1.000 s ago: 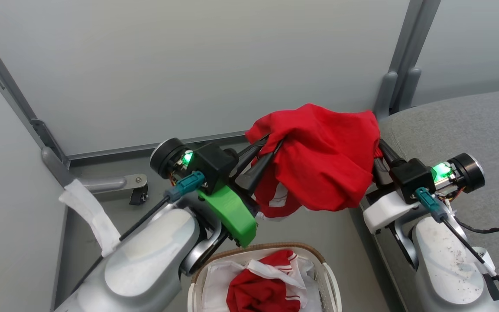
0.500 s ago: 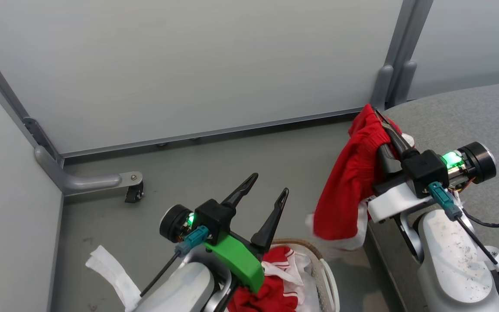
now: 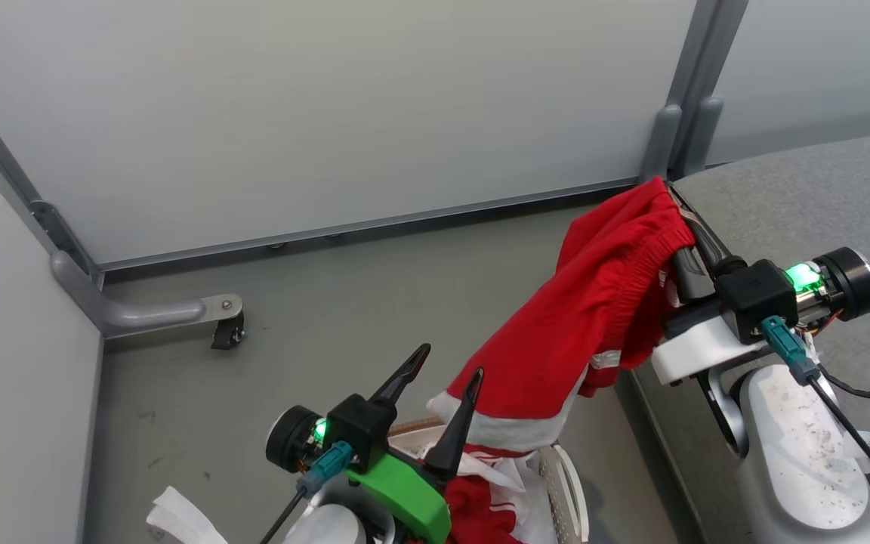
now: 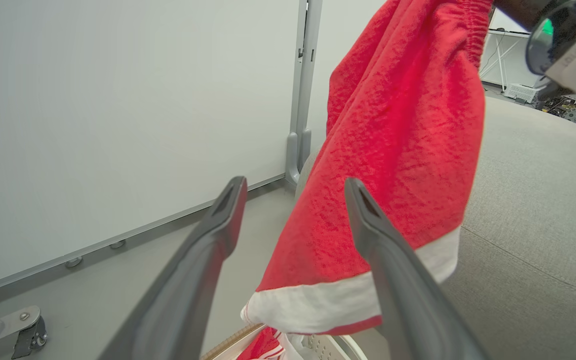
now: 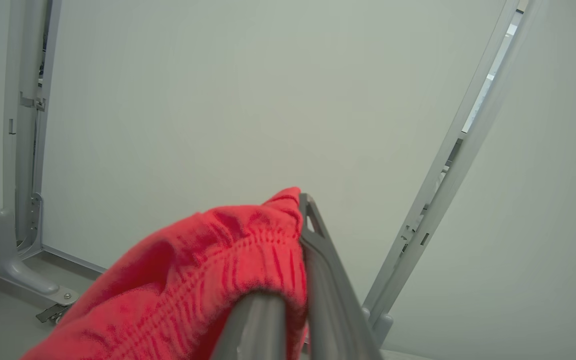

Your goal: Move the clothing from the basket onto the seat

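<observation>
Grey floor [image 3: 329, 325], white panels [image 3: 329, 113]: my right gripper [image 3: 677, 208] is pinching red shorts [image 3: 593, 317] aloft beside the seat [image 3: 805, 196]. My left gripper [image 3: 450, 361] is gaping empty over the basket [image 3: 569, 483] holding more clothing [image 3: 480, 514].

We see a pale partition wall [image 3: 329, 113] at the far side, grey floor [image 3: 329, 295] before it, a metal foot [image 3: 163, 311] with a small caster [image 3: 228, 332] far left, upright posts [image 3: 680, 98] far right.
</observation>
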### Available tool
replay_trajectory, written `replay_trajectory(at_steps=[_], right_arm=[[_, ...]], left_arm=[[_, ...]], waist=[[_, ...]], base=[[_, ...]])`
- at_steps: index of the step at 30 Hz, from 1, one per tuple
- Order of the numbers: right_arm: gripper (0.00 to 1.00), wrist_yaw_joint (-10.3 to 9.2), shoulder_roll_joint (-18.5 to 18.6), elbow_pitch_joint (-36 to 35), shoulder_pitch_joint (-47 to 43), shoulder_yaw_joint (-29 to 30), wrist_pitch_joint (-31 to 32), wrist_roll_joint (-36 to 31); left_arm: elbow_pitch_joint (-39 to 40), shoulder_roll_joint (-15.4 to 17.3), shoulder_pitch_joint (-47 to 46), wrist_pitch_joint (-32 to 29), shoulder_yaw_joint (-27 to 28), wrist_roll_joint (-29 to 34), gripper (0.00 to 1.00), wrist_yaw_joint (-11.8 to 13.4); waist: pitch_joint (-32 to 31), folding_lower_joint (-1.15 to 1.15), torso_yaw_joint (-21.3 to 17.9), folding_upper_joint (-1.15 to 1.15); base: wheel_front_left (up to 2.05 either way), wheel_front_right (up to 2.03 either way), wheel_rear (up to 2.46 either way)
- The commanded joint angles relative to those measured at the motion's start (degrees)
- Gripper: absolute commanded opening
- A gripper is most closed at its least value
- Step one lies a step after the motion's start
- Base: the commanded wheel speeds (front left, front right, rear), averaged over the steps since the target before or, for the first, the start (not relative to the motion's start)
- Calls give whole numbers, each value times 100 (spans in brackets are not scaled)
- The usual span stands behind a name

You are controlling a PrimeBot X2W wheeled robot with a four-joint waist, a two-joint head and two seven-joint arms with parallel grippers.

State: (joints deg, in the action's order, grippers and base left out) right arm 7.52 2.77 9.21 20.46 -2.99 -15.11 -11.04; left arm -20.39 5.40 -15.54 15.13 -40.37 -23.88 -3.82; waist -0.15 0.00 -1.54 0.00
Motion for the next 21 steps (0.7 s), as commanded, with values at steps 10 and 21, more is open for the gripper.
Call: replay_trajectory(at_steps=[10,21], right_arm=[[0,-7,21,-139,128,38,-8,34],[0,-6,16,-254,-102,624,-8,-91]], left_arm=[[130,-108,219,2,416,543,100,-172],[61,-181,89,2,499,868,100,-276]], waist=[[332,0,-973,0],[613,0,-2325,0]], base=[[0,0,0],[0,0,0]])
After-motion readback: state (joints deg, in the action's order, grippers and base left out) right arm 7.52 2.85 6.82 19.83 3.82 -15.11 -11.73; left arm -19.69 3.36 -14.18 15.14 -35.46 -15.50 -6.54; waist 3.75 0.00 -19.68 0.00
